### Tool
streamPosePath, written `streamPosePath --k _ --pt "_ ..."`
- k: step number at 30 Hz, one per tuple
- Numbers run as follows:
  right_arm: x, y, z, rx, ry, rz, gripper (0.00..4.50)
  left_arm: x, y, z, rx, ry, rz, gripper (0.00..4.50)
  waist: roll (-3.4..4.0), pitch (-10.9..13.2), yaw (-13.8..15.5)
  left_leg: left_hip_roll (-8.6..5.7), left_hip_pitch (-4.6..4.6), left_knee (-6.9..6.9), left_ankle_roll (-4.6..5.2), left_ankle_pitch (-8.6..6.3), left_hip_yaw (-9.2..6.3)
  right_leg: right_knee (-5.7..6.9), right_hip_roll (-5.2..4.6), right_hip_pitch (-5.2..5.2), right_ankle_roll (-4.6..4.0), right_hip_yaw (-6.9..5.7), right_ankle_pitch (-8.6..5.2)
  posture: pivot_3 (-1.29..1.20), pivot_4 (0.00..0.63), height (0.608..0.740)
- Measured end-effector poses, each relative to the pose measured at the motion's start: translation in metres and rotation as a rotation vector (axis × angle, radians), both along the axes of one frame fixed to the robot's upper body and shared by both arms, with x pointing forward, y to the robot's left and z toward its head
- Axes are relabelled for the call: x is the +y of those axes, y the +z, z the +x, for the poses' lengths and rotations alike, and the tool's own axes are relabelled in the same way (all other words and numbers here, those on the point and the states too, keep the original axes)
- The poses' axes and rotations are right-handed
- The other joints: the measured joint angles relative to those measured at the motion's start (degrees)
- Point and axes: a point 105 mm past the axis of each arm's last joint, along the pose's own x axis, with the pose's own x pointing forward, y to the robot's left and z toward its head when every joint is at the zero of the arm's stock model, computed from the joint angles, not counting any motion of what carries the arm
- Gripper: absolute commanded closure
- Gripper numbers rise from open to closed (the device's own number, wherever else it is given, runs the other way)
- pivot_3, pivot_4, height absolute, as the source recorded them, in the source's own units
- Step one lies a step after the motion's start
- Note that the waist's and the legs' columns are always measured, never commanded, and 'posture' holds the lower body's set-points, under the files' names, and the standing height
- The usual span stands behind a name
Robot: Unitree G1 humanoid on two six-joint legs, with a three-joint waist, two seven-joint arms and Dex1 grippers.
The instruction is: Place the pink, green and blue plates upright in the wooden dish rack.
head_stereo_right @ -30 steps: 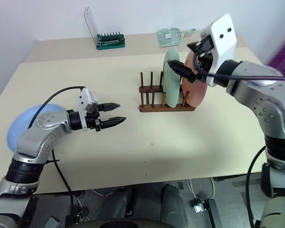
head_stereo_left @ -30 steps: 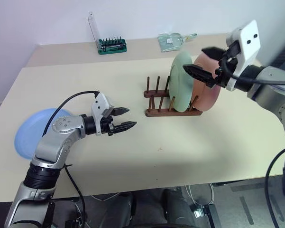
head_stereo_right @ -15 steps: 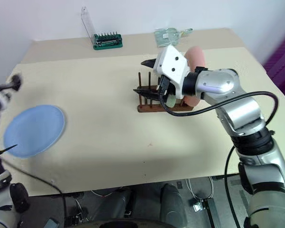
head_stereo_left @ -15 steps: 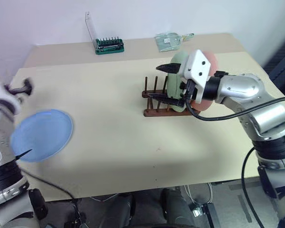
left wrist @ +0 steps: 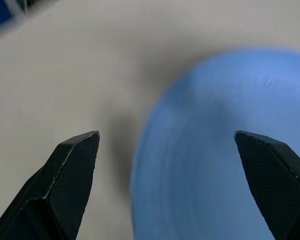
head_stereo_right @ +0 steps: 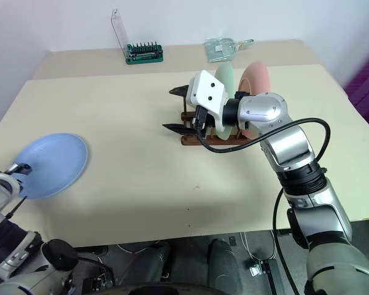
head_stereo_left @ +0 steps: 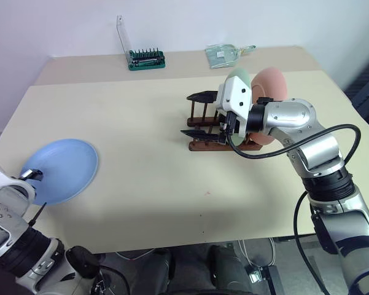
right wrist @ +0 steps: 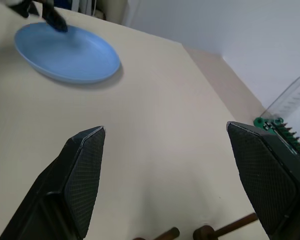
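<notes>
Already racked: green plate [head_stereo_left: 235, 78], pink plate [head_stereo_left: 272, 82] (upright).

L gripper [left wrist: 167, 145] fingers wide apart; R gripper [head_stereo_left: 201, 115] fingers spread, arm prob. reaching leftward.

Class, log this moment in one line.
pink plate, green plate: racked | blue plate: flat on table | left hand: open above it

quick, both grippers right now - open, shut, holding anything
Left gripper: open, empty, over the edge of the blue plate.
Right gripper: open, empty, in front of the wooden dish rack.
</notes>
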Motion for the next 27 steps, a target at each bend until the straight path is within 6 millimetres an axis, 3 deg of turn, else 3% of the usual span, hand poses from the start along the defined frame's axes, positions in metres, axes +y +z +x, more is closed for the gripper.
streamPosePath --k 2,8,9,11,14,16,19,21,23,27 --pt "-0.001 0.000 0.001 -0.006 -0.007 -0.003 0.51 -0.003 -0.004 0.001 -0.002 0.008 -0.040 1.23 0.00 0.00 -0.01 0.01 0.00 0.00 -0.02 0.00 0.00 0.00 0.01 0.00 0.00 0.00 0.00 0.00 0.150 0.740" --pt "-0.006 -0.001 0.000 -0.013 -0.041 0.011 0.51 -0.013 -0.006 0.013 -0.036 0.016 -0.085 4.19 -0.01 0.00 0.22 0.00 0.01 0.00 -0.03 0.00 -0.01 0.00 0.01 0.02 0.00 0.00 0.00 0.00 0.150 0.740" --pt "-0.007 -0.002 -0.001 -0.014 -0.049 0.010 0.51 -0.014 -0.003 0.017 -0.060 0.012 -0.081 4.36 -0.01 -0.01 0.27 0.00 0.05 0.00 -0.06 0.01 -0.01 0.03 0.00 0.04 0.00 0.00 0.00 0.00 0.150 0.740" --pt "-0.009 -0.003 -0.002 -0.016 -0.064 0.011 0.51 -0.019 0.002 0.026 -0.096 -0.006 -0.078 4.36 0.00 -0.01 0.28 0.00 0.17 -0.01 -0.08 0.02 -0.01 0.05 0.01 0.17 0.00 0.00 0.00 0.00 0.150 0.740" --pt "-0.011 -0.003 -0.002 -0.031 -0.087 0.002 0.51 -0.041 0.016 0.057 -0.217 -0.132 -0.083 4.36 -0.12 0.04 0.49 0.00 0.19 0.03 -0.08 0.02 -0.04 0.02 0.01 0.25 -0.01 -0.04 0.01 0.00 0.150 0.740" --pt "-0.012 -0.003 -0.003 -0.048 -0.095 -0.009 0.01 -0.064 0.043 0.082 -0.342 -0.264 -0.045 4.50 -0.19 0.06 0.31 0.00 0.17 0.03 -0.08 0.02 -0.05 -0.01 0.01 0.24 -0.01 -0.04 0.01 0.00 0.150 0.740" --pt "-0.012 -0.004 -0.004 -0.074 -0.112 -0.024 0.01 -0.105 0.102 0.114 -0.538 -0.470 0.073 4.50 -0.23 0.08 0.09 0.01 0.04 0.01 -0.08 0.02 -0.01 -0.02 0.01 0.07 -0.02 -0.03 0.02 0.00 0.150 0.740" --pt "-0.002 -0.005 -0.006 -0.104 -0.108 -0.029 0.01 -0.140 0.148 0.127 -0.662 -0.635 0.194 4.50 -0.21 0.07 -0.25 0.03 0.05 -0.05 -0.08 0.01 0.06 -0.01 0.00 0.00 -0.02 -0.02 0.02 0.00 0.150 0.740" --pt "0.010 -0.013 -0.007 -0.151 -0.098 -0.080 0.01 -0.166 0.171 0.131 -0.725 -0.753 0.264 4.50 -0.17 0.05 -0.88 0.03 0.12 -0.11 -0.11 -0.01 0.09 0.00 0.00 0.00 -0.02 -0.02 0.02 0.00 0.150 0.740" --pt "0.028 -0.023 0.004 -0.288 -0.128 -0.173 0.01 -0.193 0.177 0.136 -0.717 -0.893 0.307 4.50 -0.17 0.05 -1.87 0.04 0.17 -0.14 -0.15 -0.03 0.09 0.14 0.02 -0.18 -0.04 -0.02 0.04 0.00 0.150 0.740"
